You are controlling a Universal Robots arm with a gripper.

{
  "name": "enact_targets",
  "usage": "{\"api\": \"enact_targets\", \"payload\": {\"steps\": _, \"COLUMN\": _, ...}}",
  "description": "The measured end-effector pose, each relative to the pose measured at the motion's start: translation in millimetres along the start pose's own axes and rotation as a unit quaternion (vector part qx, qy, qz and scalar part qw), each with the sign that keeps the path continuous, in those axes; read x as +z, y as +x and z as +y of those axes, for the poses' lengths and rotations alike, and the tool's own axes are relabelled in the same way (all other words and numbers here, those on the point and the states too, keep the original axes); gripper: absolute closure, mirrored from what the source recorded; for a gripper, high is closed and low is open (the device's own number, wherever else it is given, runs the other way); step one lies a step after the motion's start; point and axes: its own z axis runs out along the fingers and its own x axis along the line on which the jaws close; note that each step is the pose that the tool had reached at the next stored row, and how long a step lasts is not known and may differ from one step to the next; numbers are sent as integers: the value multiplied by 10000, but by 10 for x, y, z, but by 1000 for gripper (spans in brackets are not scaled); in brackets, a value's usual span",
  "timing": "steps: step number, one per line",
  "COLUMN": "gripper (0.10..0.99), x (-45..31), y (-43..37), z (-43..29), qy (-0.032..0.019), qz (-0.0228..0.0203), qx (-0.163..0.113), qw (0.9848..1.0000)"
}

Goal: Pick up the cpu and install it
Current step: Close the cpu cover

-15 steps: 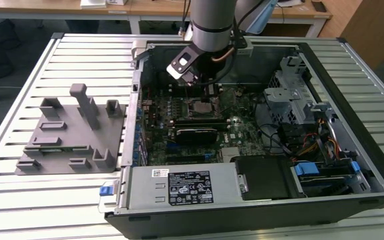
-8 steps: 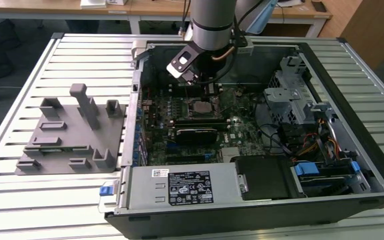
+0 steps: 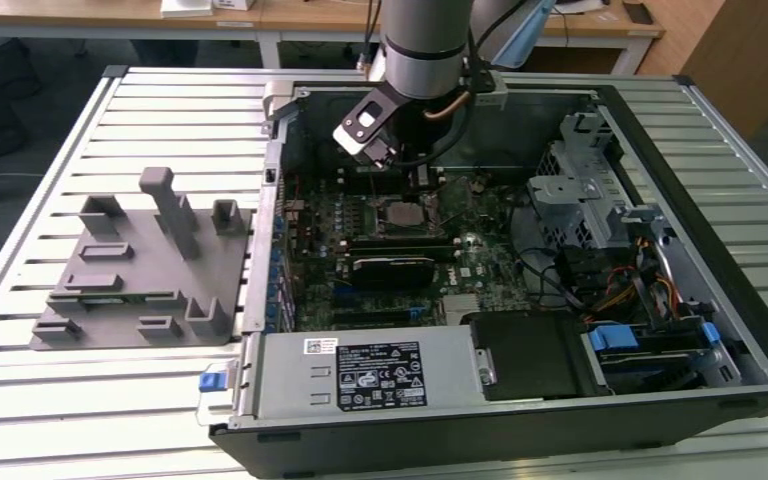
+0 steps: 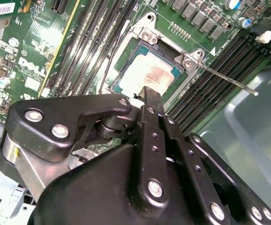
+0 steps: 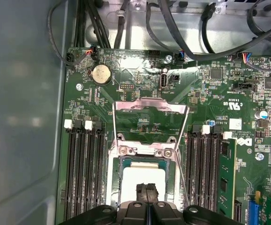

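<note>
In the exterior view, the lower part of the frame shows a slatted metal surface carrying an open computer case. A labelled power supply lies along the case's near edge. On the exterior view's left, just beside the case, rests a grey fixture with upright blocks. Further in, at mid-frame, lies the green motherboard. Above it, at the upper centre of the frame, the arm reaches down into the case.

In both wrist views, the end effector has its two black fingers drawn together, nothing between them. The tips hang right over the cpu; whether they touch it I cannot tell. The cpu lies flat inside its socket, silvery top up. The socket's metal cover plate is swung open and lies on the board beyond it. The thin lever juts out over the memory slots. Beyond the plate sits a coin battery.
</note>
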Motion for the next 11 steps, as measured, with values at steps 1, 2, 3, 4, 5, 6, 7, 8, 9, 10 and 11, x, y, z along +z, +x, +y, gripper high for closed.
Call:
{"api": "enact_targets", "payload": {"steps": 1, "gripper": 980, "x": -3, "y": 0, "z": 0, "qy": 0, "qz": 1, "qx": 0, "qw": 10000}}
{"api": "enact_targets", "payload": {"steps": 2, "gripper": 980, "x": -5, "y": 0, "z": 0, "qy": -1, "qz": 2, "qx": 0, "qw": 10000}}
{"api": "enact_targets", "payload": {"steps": 3, "gripper": 980, "x": -8, "y": 1, "z": 1, "qy": -1, "qz": 2, "qx": 0, "qw": 10000}}
{"api": "enact_targets", "payload": {"steps": 4, "gripper": 980, "x": -10, "y": 1, "z": 1, "qy": -1, "qz": 2, "qx": 0, "qw": 10000}}
{"api": "enact_targets", "payload": {"steps": 5, "gripper": 980, "x": -13, "y": 1, "z": 1, "qy": -1, "qz": 2, "qx": 0, "qw": 10000}}
{"api": "enact_targets", "payload": {"steps": 6, "gripper": 980, "x": -16, "y": 1, "z": 1, "qy": -1, "qz": 1, "qx": 0, "qw": 10000}}
{"api": "enact_targets", "payload": {"steps": 7, "gripper": 980, "x": -19, "y": 1, "z": 1, "qy": 0, "qz": 1, "qx": 0, "qw": 10000}}
{"api": "enact_targets", "payload": {"steps": 8, "gripper": 980, "x": -23, "y": 1, "z": 1, "qy": 0, "qz": 1, "qx": 0, "qw": 10000}}
{"api": "enact_targets", "payload": {"steps": 9, "gripper": 980, "x": -27, "y": 1, "z": 1, "qy": 0, "qz": 1, "qx": 0, "qw": 10000}}
{"api": "enact_targets", "payload": {"steps": 10, "gripper": 980, "x": -32, "y": 1, "z": 1, "qy": -1, "qz": 1, "qx": 0, "qw": 10000}}
{"api": "enact_targets", "payload": {"steps": 11, "gripper": 980, "x": -36, "y": 1, "z": 1, "qy": -1, "qz": 2, "qx": 0, "qw": 10000}}
